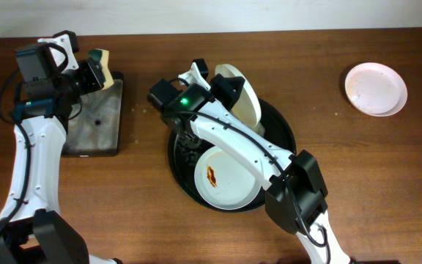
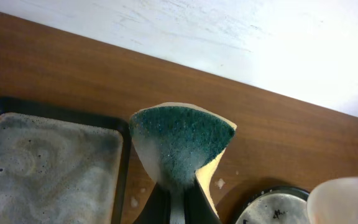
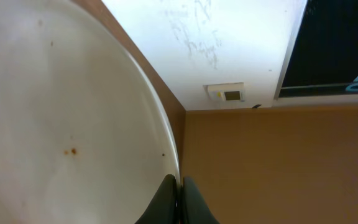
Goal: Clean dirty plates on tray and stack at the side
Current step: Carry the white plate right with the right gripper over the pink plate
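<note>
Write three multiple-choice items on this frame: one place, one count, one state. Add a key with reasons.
1. Where is the rightmost plate?
A. on the table, apart from the tray
B. inside the tray
C. stacked on another plate

2. How many white plates show overhead?
A. two
B. three
C. four

3. How is the plate in the right gripper held?
A. flat
B. tilted up on edge
C. face down

Key:
1 A: it lies alone on bare wood.
2 B: one is held, one lies in the tray, one is at the right.
3 B: overhead it stands tilted above the tray, with its rim pinched between the fingers.
</note>
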